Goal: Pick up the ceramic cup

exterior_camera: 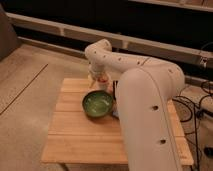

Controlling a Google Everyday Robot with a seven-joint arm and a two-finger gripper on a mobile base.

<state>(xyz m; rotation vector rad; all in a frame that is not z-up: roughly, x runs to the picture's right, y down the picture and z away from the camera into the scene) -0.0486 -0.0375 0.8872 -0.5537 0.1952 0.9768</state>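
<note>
The white arm's gripper (100,80) hangs at the small pale cylindrical ceramic cup (102,83), behind the wide glossy green bowl (97,104) on the slatted wooden table (75,140).

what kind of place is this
Probably a lab or test space: bare concrete floor, a small wooden table, loose cables. The pincer is at the table's far edge.

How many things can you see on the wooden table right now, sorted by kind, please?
Bowls: 1, the green bowl.
Cups: 1, the ceramic cup, partly hidden at the gripper by the table's far edge.
Other things: at least 2, a dark item behind the arm and a blue-grey one beside the bowl, unclear what.
Total: 4 visible; the arm may hide more.
</note>
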